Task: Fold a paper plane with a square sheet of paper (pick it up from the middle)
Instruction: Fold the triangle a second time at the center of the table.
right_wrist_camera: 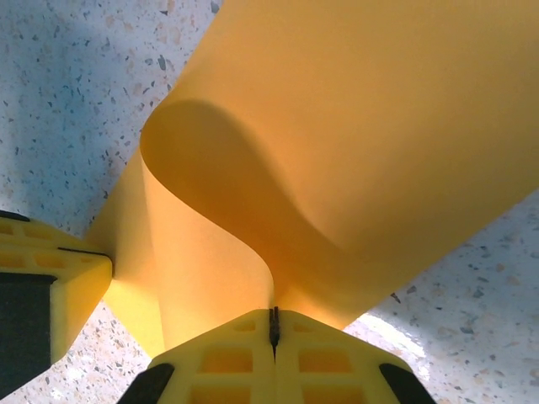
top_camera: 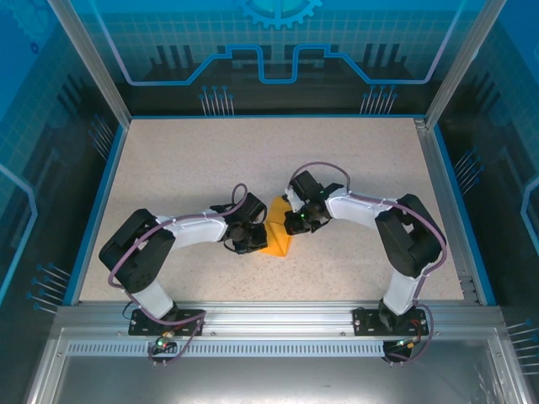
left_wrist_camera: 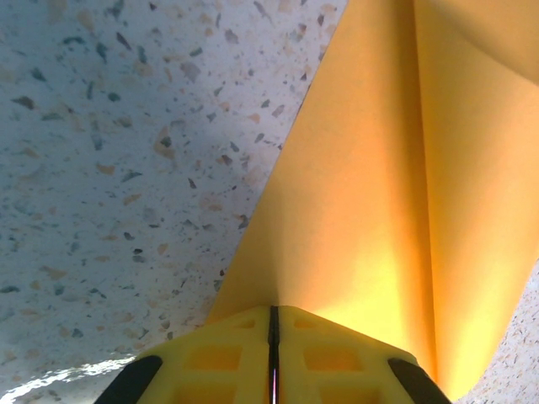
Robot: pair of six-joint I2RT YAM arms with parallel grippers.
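At the near edge, a metal rail (top_camera: 269,324) carries the bases of the two arms. The left arm (top_camera: 160,244) and the right arm (top_camera: 404,231) both bend inward and meet just in front of the middle of the speckled table (top_camera: 185,168). Between them is an orange sheet of paper (top_camera: 278,240), partly folded into an angular shape, with its lower part resting on the tabletop. The left gripper (top_camera: 250,238) is at the sheet's left side. In its wrist view, the yellow fingers of the left gripper (left_wrist_camera: 273,324) are slightly apart, with the sheet (left_wrist_camera: 362,210) fanning away from them and one straight crease running up it. The right gripper (top_camera: 296,220) is clamped on the sheet from the right. In its wrist view, the right gripper (right_wrist_camera: 274,324) pinches a paper edge in its closed seam, and the sheet (right_wrist_camera: 337,126) curls up and over in a smooth loop. A left finger (right_wrist_camera: 59,286) touches the paper at the left of that view. Beyond lies bare tabletop, then a blue wall panel (top_camera: 278,50).
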